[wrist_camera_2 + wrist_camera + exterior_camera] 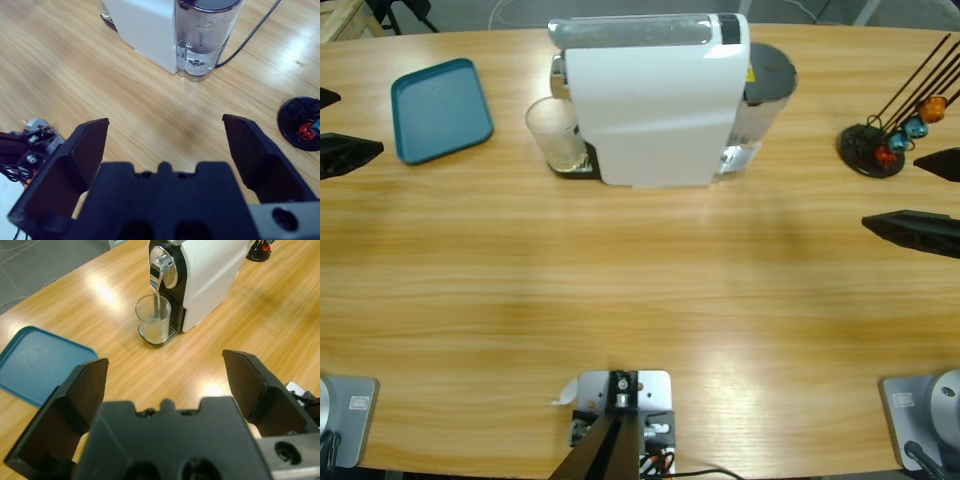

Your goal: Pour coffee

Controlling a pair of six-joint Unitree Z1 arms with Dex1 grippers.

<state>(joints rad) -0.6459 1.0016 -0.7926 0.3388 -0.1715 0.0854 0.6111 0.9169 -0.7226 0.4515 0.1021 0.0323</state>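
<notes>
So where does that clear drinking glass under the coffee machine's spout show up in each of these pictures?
High view: the clear drinking glass is upper left of centre, beside the white coffee machine.
Left wrist view: the glass is upper centre, under the spout.
Right wrist view: only the bottom of the glass shows, at the top edge, left of the machine.
Shared landmark: the white machine, visible in all three.
</notes>
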